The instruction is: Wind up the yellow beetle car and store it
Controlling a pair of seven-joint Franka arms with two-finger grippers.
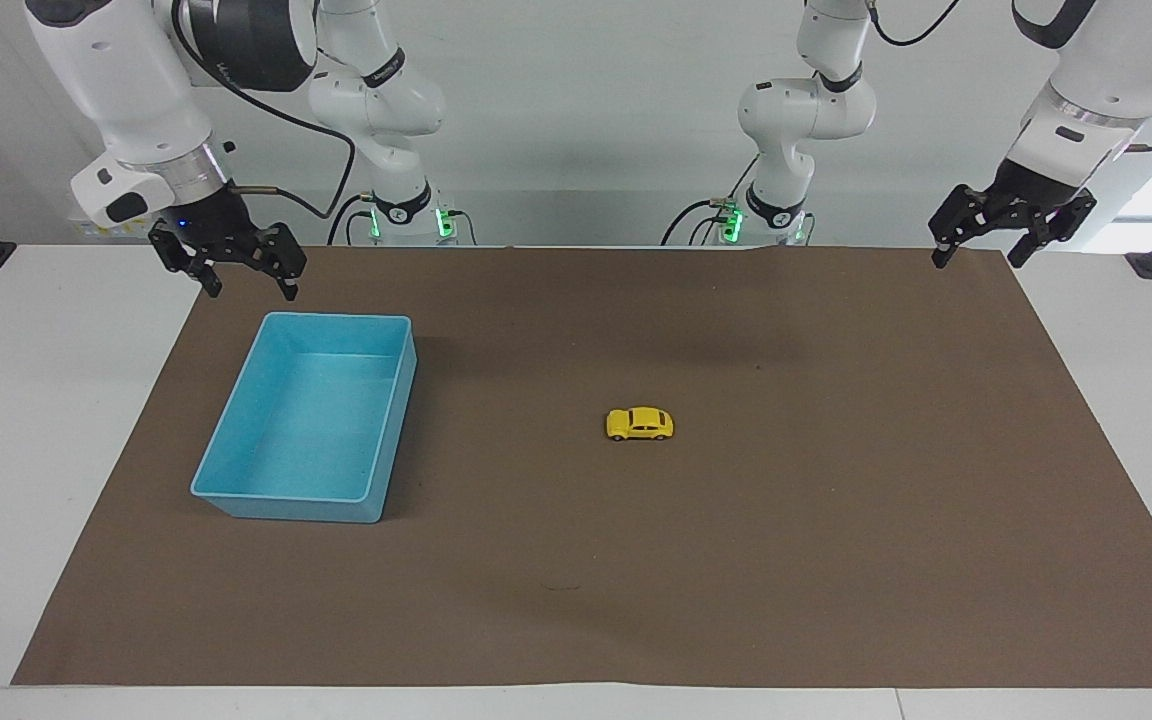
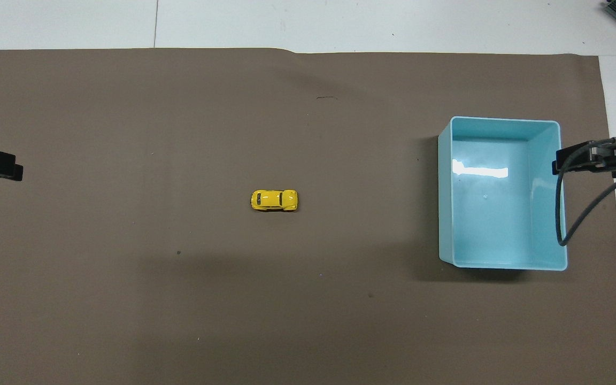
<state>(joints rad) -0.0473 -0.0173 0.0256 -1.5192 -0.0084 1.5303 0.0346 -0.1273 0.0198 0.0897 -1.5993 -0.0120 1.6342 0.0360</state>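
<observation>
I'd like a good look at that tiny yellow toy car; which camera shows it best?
The overhead view: the tiny yellow beetle-shaped toy car shows its roof and windows from above. The facing view shows its side, smaller.

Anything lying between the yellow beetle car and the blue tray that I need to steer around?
Nothing: only bare brown mat lies between the yellow beetle car and the blue tray. The overhead view shows it best, and the facing view agrees.
</observation>
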